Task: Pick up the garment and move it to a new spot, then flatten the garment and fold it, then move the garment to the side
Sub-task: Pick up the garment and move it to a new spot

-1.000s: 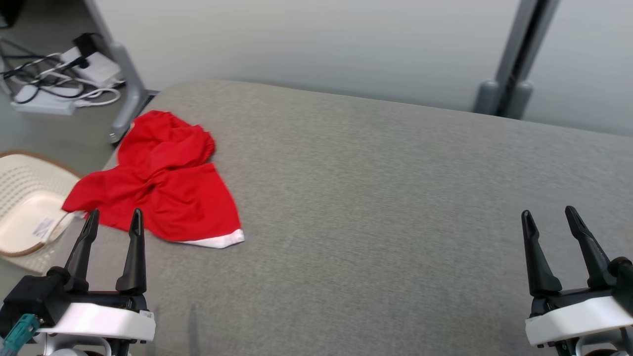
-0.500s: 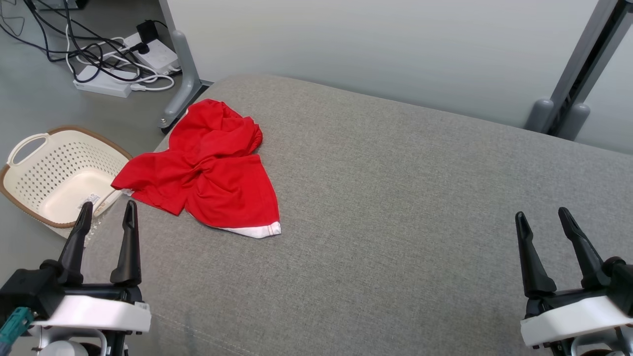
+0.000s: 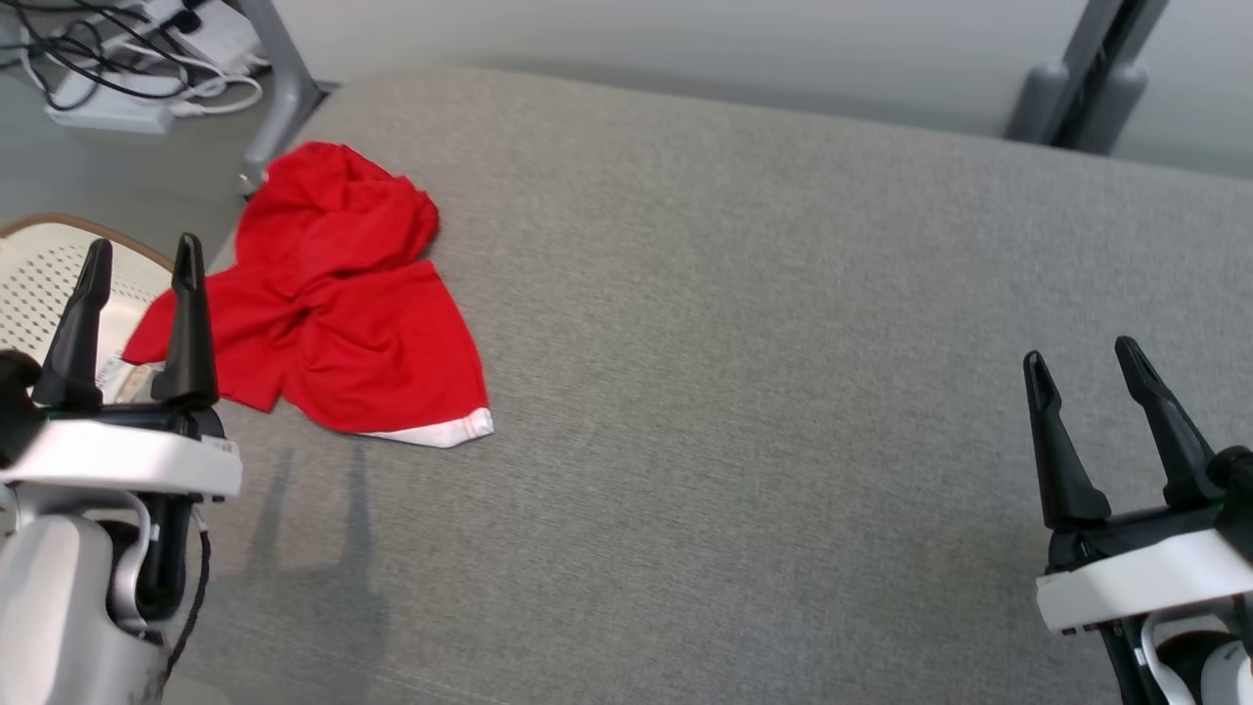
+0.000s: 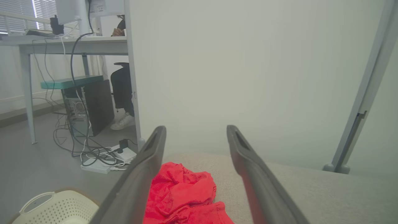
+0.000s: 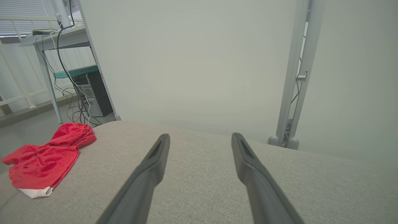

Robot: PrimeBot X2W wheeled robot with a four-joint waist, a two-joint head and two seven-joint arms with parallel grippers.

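Hovering at the left edge of a grey upholstered surface [image 3: 744,372] with the left gripper [image 3: 143,245], jaws standing wide apart and holding nothing. Showing the crumpled red garment [image 3: 333,294], white-hemmed, lying near the far left corner, just beside those fingers. Holding the right gripper [image 3: 1079,351] equally spread and empty, well apart at right. Standing beside a cream perforated basket [image 3: 39,284] on the floor.
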